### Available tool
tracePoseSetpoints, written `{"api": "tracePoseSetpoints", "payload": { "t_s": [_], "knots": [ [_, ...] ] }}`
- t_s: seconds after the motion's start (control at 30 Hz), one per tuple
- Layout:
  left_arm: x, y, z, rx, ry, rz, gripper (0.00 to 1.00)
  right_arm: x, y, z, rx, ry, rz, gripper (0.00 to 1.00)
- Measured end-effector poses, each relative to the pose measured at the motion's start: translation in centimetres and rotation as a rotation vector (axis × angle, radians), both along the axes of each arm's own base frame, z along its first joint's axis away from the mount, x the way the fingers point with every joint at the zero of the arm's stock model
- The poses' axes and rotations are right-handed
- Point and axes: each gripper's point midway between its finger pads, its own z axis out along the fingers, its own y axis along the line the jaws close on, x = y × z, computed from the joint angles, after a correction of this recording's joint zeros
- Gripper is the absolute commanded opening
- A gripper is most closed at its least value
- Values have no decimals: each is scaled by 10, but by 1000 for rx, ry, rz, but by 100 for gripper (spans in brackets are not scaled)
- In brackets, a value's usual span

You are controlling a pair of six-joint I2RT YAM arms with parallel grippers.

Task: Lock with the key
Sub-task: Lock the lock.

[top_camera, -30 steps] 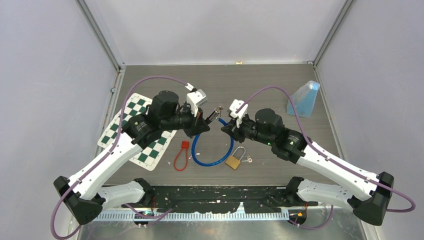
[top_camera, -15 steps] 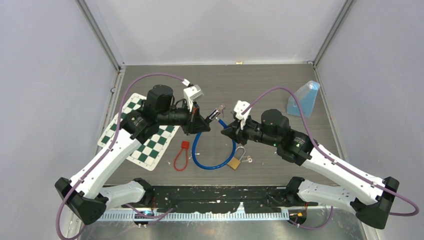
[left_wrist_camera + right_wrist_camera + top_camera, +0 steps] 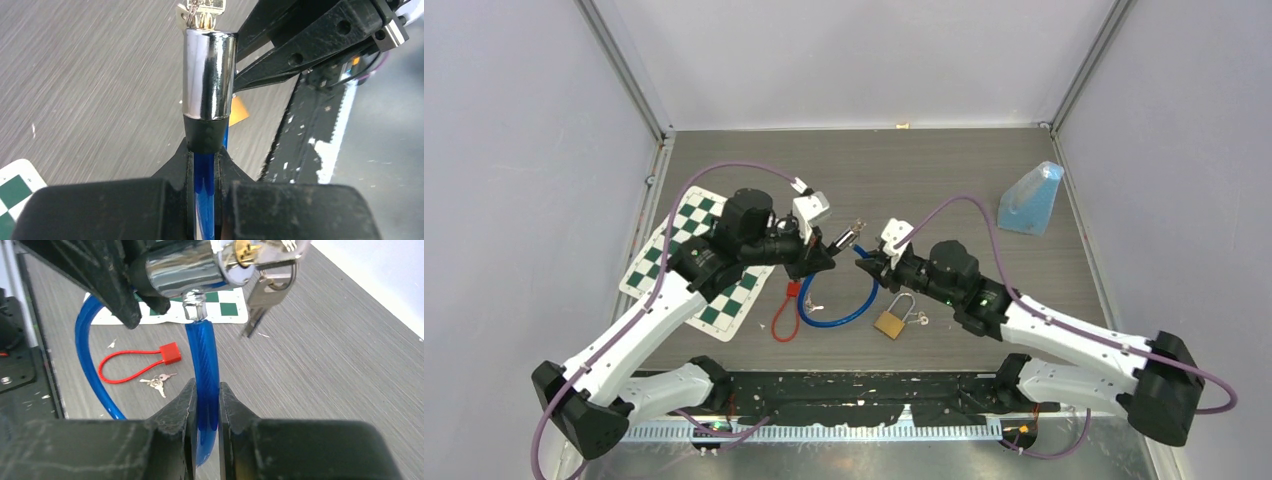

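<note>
The lock is a blue cable lock (image 3: pixel 839 318) with a chrome cylinder (image 3: pixel 209 75) held above the table. A key (image 3: pixel 250 250) sits in the cylinder's face, and a second key (image 3: pixel 262 305) dangles from it. My left gripper (image 3: pixel 205 155) is shut on the blue cable just below the cylinder's black collar. My right gripper (image 3: pixel 206 390) is shut on the cable's other end (image 3: pixel 205 360), whose metal tip (image 3: pixel 194 307) meets the cylinder's side. In the top view the left gripper (image 3: pixel 824 258) and right gripper (image 3: pixel 864 268) face each other closely, with the cylinder (image 3: pixel 846 238) between them.
A red cable lock (image 3: pixel 784 315) lies on the table beside small keys (image 3: pixel 157 382). A brass padlock (image 3: pixel 889 322) lies with keys (image 3: pixel 919 320) to its right. A checkered mat (image 3: pixel 694 265) lies under the left arm. A blue translucent cone (image 3: pixel 1031 198) stands back right.
Both grippers have drawn nearer each other and slightly toward the near edge. The right arm reached left. The blue loop above the table has tightened and shifted left. Both grips are unchanged.
</note>
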Motion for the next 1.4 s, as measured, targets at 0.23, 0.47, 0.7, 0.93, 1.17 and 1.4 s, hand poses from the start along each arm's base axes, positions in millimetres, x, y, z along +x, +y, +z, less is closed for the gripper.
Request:
{"api": "tracePoseSetpoints", "payload": {
  "t_s": [0.23,0.47,0.7,0.93,1.17,1.4],
  "knots": [
    [8,10,-57,181,-56,55,0,17,14,-63,14,-36,-27,5],
    [18,9,-81,264,-120,85,0,28,13,-85,83,-106,-73,13],
    [17,3,-87,298,-149,73,0,26,13,-68,174,-108,-87,61],
    [19,3,-92,322,-158,74,0,17,1,-36,211,-122,-86,70],
    [21,5,-92,333,-164,89,0,3,-18,-14,190,-83,-41,68],
    [20,5,-91,334,-177,84,0,32,-38,25,272,168,-118,64]
  ]
}}
